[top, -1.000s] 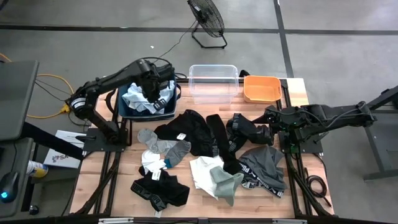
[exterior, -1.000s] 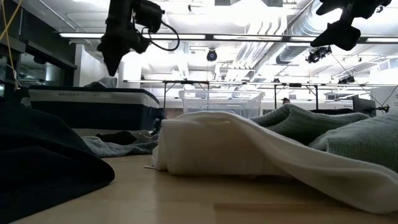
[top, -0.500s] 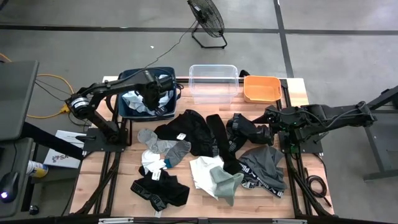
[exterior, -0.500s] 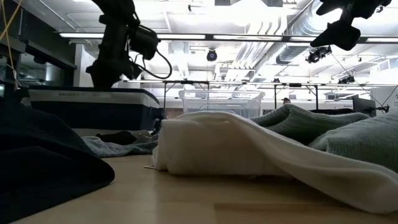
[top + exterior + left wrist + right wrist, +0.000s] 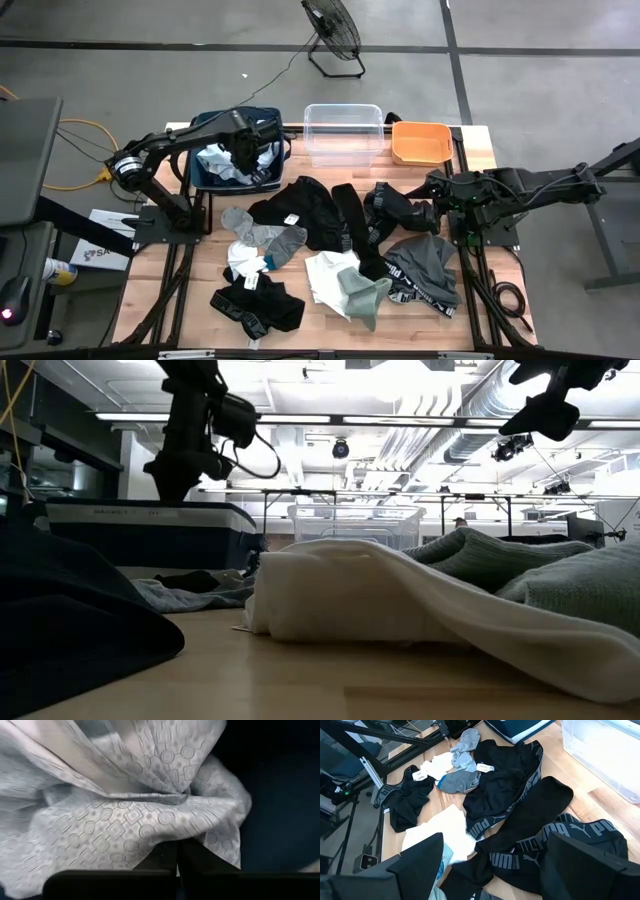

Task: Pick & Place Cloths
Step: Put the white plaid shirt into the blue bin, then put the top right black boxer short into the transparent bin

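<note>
Left end effector, fingers pressed together on a pale blue cloth printed with small circles and squares, reaches down into the navy bin. Beside the bin on the tabletop lie black, grey and white garments, crumpled and overlapping. Right end effector, fingers spread wide, hangs over the black waistbanded pieces, well apart from the bin.

The left claw hung lowered with fingers pressed together; the right claw waited, fingers spread wide.
</note>
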`<state>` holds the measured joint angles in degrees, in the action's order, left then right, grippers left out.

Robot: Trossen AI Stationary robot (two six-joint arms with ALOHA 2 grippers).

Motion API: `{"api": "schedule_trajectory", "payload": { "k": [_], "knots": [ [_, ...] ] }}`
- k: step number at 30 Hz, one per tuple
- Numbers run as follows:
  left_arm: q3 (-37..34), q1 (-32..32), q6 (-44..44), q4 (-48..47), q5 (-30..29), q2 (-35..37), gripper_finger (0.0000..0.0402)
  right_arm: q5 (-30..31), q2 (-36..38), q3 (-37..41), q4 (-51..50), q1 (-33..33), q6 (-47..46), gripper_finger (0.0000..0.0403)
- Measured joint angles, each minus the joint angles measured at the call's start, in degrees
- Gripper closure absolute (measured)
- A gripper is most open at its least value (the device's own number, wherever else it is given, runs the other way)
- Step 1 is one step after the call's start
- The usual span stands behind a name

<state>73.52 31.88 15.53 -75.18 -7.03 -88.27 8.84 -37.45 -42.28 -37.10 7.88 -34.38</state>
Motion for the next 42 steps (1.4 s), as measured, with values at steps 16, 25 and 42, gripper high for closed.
{"api": "schedule_trajectory", "payload": {
  "k": [16, 25, 42],
  "knots": [
    [13.8, 0.0, -1.4, -4.2, 2.1, 0.0, 0.032, 0.0, 0.0, 0.0, 0.0, 0.0, 1.6, 0.0053],
    [18.8, -0.1, -1.7, -3.6, 8.9, 0.3, 0.0228, 0.0, 0.0, 0.0, 0.0, 0.0, 2.3, 0.0053],
    [14.6, -14.8, -3.8, 16.3, 4.4, 9.8, 0.0243, -2.8, -1.2, 0.0, 0.8, 0.0, 5.7, 0.0053]
  ]
}}
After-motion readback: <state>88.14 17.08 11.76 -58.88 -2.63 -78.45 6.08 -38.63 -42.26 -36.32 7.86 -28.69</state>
